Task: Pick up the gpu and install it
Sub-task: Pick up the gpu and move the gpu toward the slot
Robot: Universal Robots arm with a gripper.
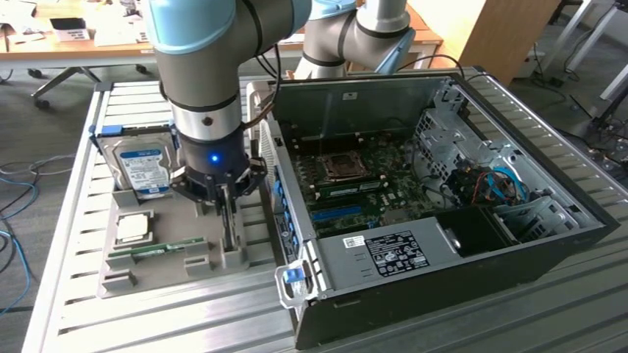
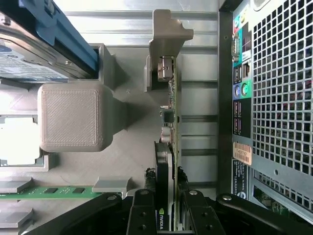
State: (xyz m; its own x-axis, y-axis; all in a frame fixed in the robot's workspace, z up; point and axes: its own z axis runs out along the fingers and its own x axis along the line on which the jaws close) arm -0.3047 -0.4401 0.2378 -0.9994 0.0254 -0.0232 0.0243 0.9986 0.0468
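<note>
The gripper [image 2: 166,218] clamps the graphics card [image 2: 173,100] between narrowed jaws; the card is likely light, stiff and fragile. Hold it by its flat faces.

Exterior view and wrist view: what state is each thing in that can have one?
gpu: upright on edge, seated in the gray holder, gripped, not lifted.
claw: shut on the gpu's two faces.
computer case: lying on its side, side panel off, interior exposed.
hard drive: propped up in the holder.
RAM stick: lying in the holder.
</note>
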